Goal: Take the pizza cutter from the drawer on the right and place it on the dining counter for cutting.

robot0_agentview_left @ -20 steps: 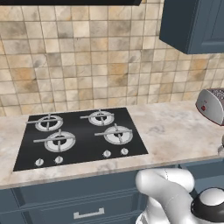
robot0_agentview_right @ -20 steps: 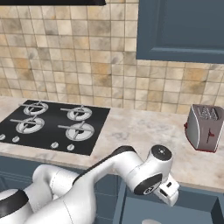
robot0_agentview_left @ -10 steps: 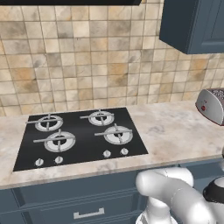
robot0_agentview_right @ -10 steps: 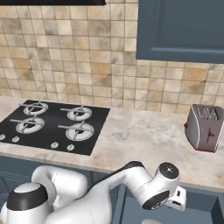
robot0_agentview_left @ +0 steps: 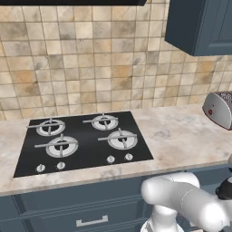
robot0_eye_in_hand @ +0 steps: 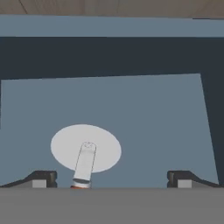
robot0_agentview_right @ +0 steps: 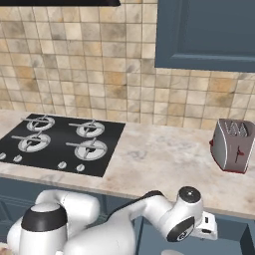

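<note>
Blue drawer (robot0_eye_in_hand: 144, 113) floor fills the hand view, dark inner wall across the top. Finger tips (robot0_eye_in_hand: 43, 178) sit far apart at the bottom corners, nothing between them; gripper (robot0_eye_in_hand: 111, 183) wide open, hovering just over the drawer. Pizza cutter (robot0_eye_in_hand: 86, 151) lies flat on the drawer floor, between the tips but nearer the left one, round silver wheel up in the view, silver neck running down, a sliver of red handle at the bottom edge. No contact with the tips. Outward in the right base view: white arm bent low under the marbled worktop (robot0_agentview_right: 164, 159), black four-burner hob (robot0_agentview_right: 60, 142) left, toaster (robot0_agentview_right: 233, 147) right, tiled wall behind, navy wall cabinet (robot0_agentview_right: 204, 32) above.
</note>
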